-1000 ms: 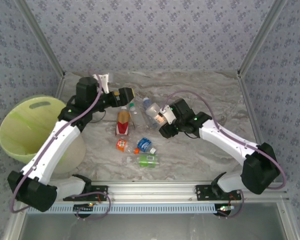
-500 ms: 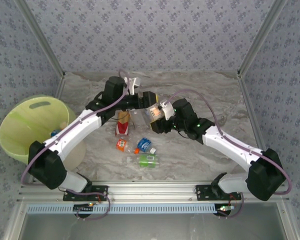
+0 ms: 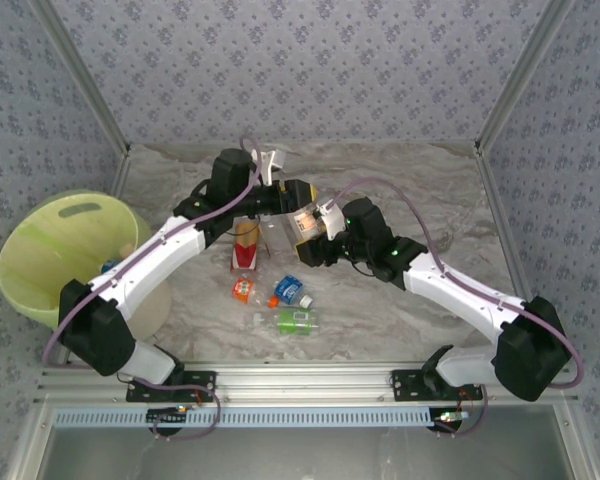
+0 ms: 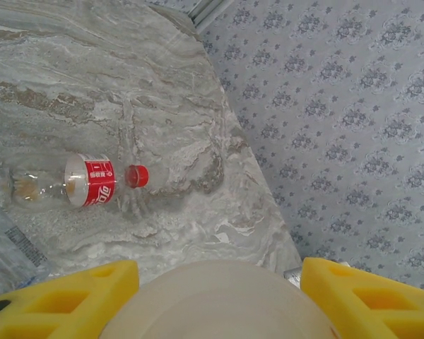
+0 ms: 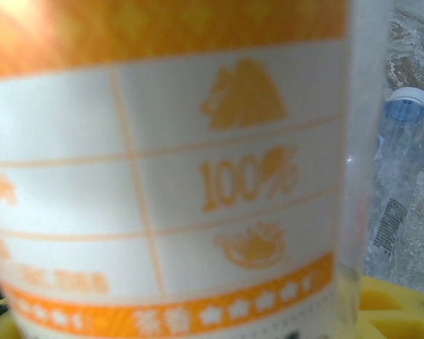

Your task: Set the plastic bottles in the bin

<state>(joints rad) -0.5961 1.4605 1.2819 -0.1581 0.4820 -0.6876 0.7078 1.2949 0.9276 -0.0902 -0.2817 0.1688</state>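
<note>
Up close: bottle (image 5: 169, 176) orange-and-white labelled, "100%" printed.

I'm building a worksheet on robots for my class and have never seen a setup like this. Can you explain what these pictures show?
Two robot arms are bolted at the near edge of a marble-patterned table. One picture is from a camera overhead; the other two from cameras on each wrist. Several plastic bottles lie on the table, among them a green-labelled bottle and a red-labelled bottle; the bin stands at the left. The right gripper holds an orange-labelled bottle aloft, and the left gripper flanks its end; whether it grips, I cannot tell.
</note>
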